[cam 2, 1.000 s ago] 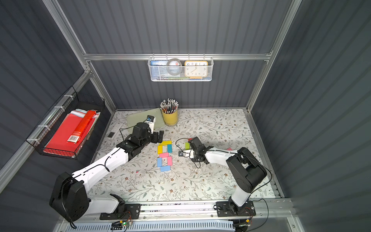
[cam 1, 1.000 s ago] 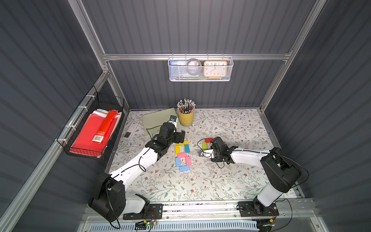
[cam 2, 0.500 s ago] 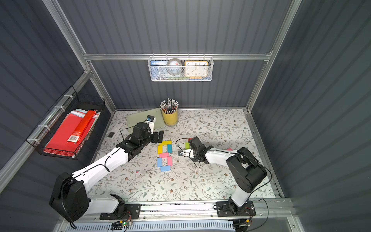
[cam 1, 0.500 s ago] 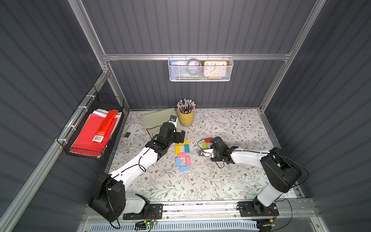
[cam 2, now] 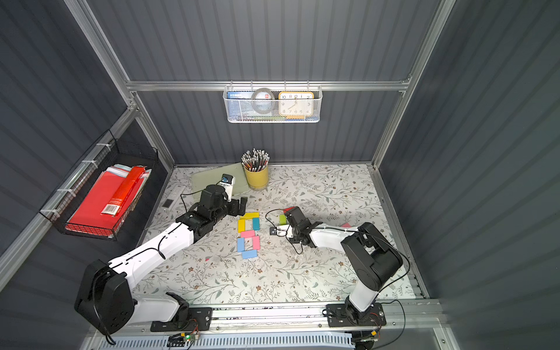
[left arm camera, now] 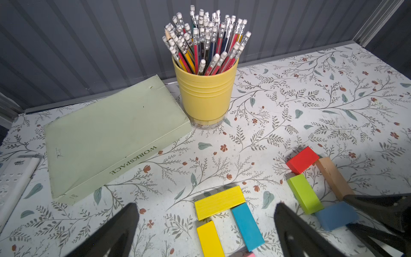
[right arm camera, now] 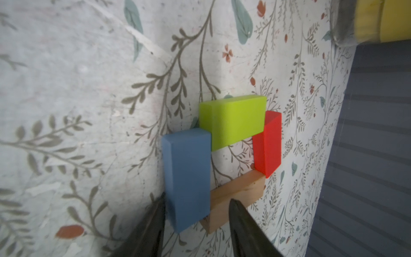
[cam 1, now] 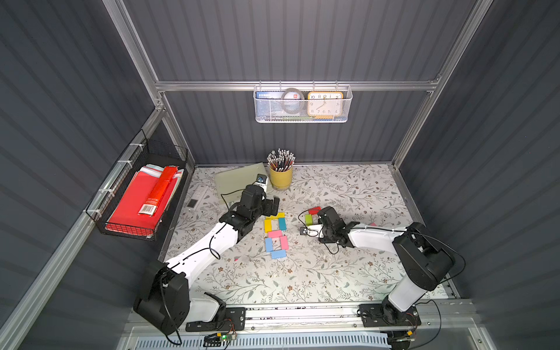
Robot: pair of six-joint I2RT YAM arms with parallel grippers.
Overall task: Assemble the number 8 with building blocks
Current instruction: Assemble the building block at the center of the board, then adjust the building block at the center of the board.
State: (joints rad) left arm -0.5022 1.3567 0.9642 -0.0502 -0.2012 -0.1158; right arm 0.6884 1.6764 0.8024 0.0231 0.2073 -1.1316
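Legibly, green book (left arm camera: 106, 133), spine WORKSPACE, building blocks (left arm camera: 219, 201) near

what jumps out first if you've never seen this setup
The bright number 8 of yellow, teal, pink and light blue blocks lies in the middle of the floral table. Near it the right gripper straddles the blue block of a second, four-block loop. A yellow cup of pencils stands at the back wall.

Colourful number 8 (cam 2: 249, 235) on floral table (cam 2: 321, 188), just beside left gripper (cam 2: 238, 206)
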